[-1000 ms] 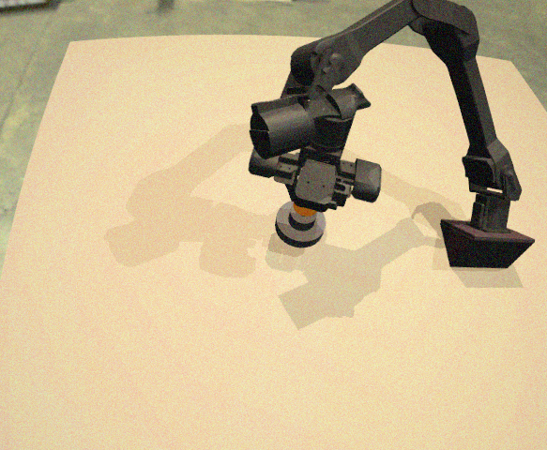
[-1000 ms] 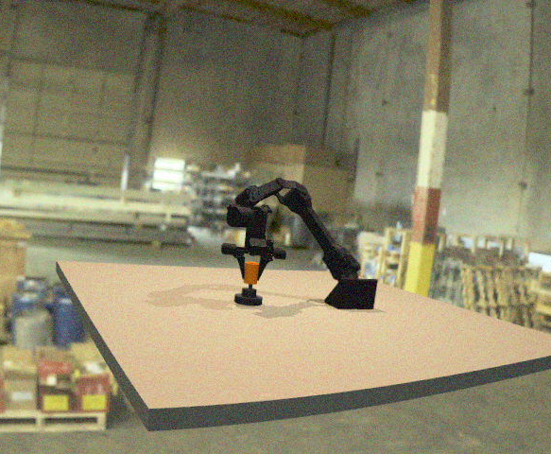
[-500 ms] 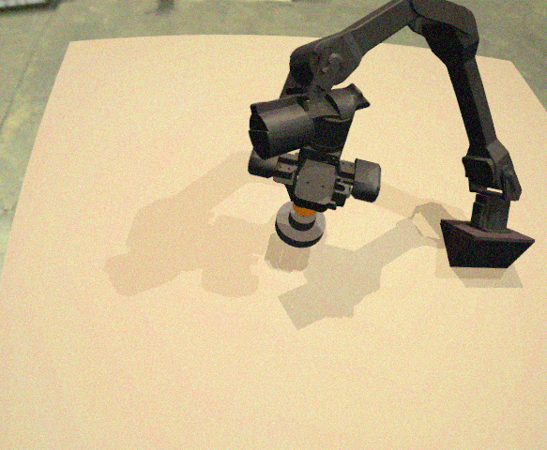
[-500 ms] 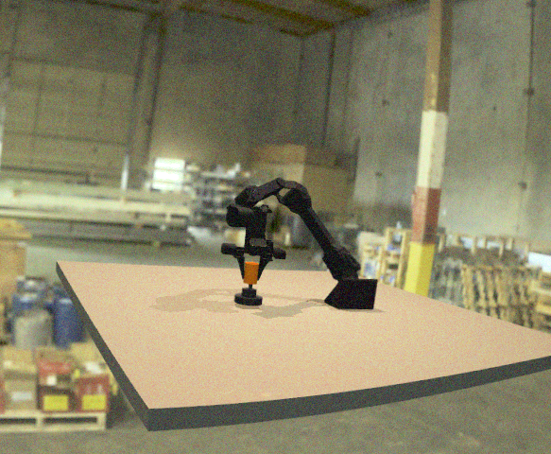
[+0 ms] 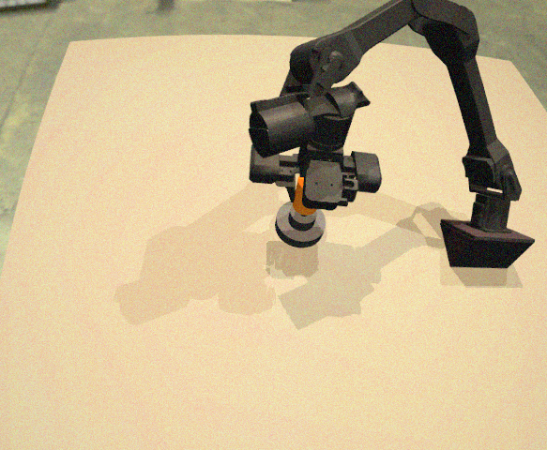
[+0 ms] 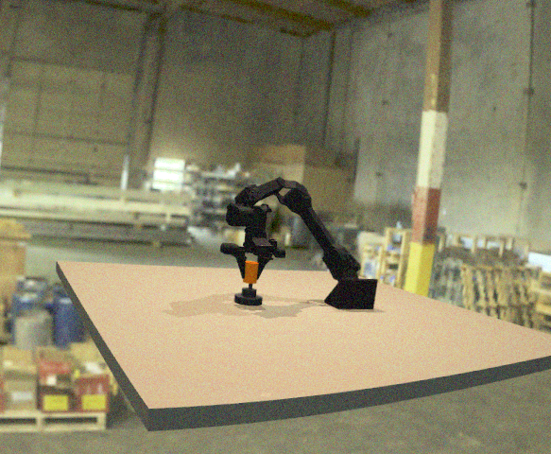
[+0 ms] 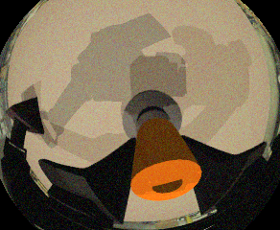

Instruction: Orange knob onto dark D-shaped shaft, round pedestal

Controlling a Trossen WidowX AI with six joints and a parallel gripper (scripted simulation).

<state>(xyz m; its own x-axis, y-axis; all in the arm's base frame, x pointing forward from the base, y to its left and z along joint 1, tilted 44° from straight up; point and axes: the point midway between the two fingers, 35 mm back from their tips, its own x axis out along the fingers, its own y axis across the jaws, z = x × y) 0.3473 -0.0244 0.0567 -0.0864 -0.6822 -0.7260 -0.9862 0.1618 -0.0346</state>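
Observation:
The orange knob [image 5: 300,201] [image 6: 250,266] [image 7: 166,170] is upright over the round dark pedestal [image 5: 283,229] [image 6: 248,299] [image 7: 129,115]. My gripper [image 6: 250,275] [image 7: 158,141] is shut on the knob, with one finger on each side of it. In the exterior view a short piece of the dark shaft [image 6: 250,286] shows between the knob's lower end and the pedestal, so the knob is not down against it. The wrist view shows a dark half-round opening in the knob's upper face. The shaft's top and its flat side are hidden, and I cannot tell whether the knob's lower end surrounds the tip.
The arm's base [image 5: 486,247] [image 6: 353,294] stands to the right of the pedestal in the top and exterior views. The pale table [image 5: 166,367] [image 6: 314,352] carries the pedestal and base. The arm's shadows fall around the pedestal.

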